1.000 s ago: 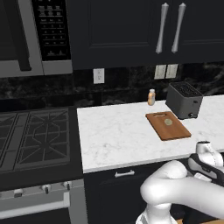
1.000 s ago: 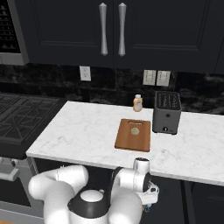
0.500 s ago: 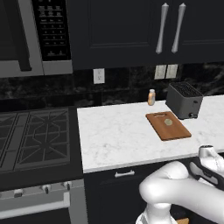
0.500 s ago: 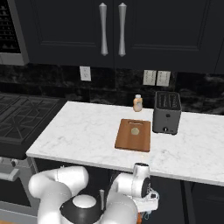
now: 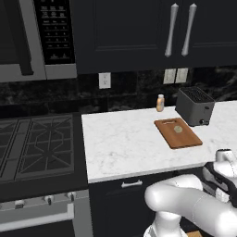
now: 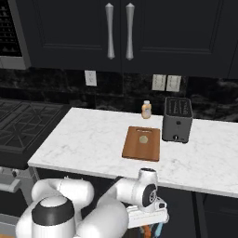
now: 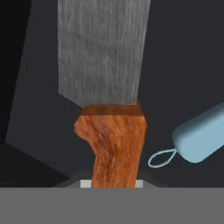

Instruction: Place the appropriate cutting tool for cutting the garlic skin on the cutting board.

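In the hand view the cutting tool point(image 7: 105, 87) fills the centre, grey blade toward 12 o'clock, wooden handle toward 6, with a blue-handled utensil point(image 7: 199, 139) at 3 o'clock. How the fingers stand cannot be told. On the worktop point(image 6: 88, 144), the garlic point(image 6: 143, 139) sits on the cutting board point(image 6: 142, 148), toaster point(image 6: 177, 119) at its 3 o'clock.

Marble counter point(image 6: 88, 139): open from board's 9 o'clock to the stove.
Cutting board point(image 6: 142, 143): garlic point(image 6: 143, 139) near centre; surface around it free.
Obstacles: toaster point(image 6: 177, 119) just beside board at 3 o'clock; orange-tan bottle point(image 6: 146, 109) near at 12.
Hand view: blue-handled utensil point(image 7: 199, 140) at 3 o'clock beside knife handle point(image 7: 114, 146).
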Controlling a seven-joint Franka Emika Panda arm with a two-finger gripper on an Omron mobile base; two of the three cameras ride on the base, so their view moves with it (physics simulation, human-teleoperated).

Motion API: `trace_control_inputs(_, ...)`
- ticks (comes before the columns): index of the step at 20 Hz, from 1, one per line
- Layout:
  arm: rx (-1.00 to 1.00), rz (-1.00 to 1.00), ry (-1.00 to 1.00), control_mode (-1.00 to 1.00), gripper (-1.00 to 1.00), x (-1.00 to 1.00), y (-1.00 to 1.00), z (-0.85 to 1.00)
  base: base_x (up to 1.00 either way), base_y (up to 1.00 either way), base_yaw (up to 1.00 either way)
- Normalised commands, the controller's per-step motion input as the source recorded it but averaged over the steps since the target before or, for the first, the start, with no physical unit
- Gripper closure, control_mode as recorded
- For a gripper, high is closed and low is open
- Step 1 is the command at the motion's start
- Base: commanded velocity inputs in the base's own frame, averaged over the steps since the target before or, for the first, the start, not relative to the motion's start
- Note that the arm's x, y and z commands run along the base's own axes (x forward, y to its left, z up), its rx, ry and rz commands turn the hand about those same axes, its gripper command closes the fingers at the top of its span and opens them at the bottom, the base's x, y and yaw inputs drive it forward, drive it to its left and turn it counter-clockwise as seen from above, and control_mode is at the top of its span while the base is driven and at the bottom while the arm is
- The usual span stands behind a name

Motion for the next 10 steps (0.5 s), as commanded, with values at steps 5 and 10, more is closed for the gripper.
trace_control_inputs(5, 0.00, 0.08, -0.06, -1.00, 1.00, 0.02, 0.03, 1.00, 0.00, 0.00, 0.00)
trace_control_inputs(10, 0.00, 0.11, -0.14, -1.00, 1.00, 0.20, -0.02, 1.00, 0.00, 0.00, 0.00)
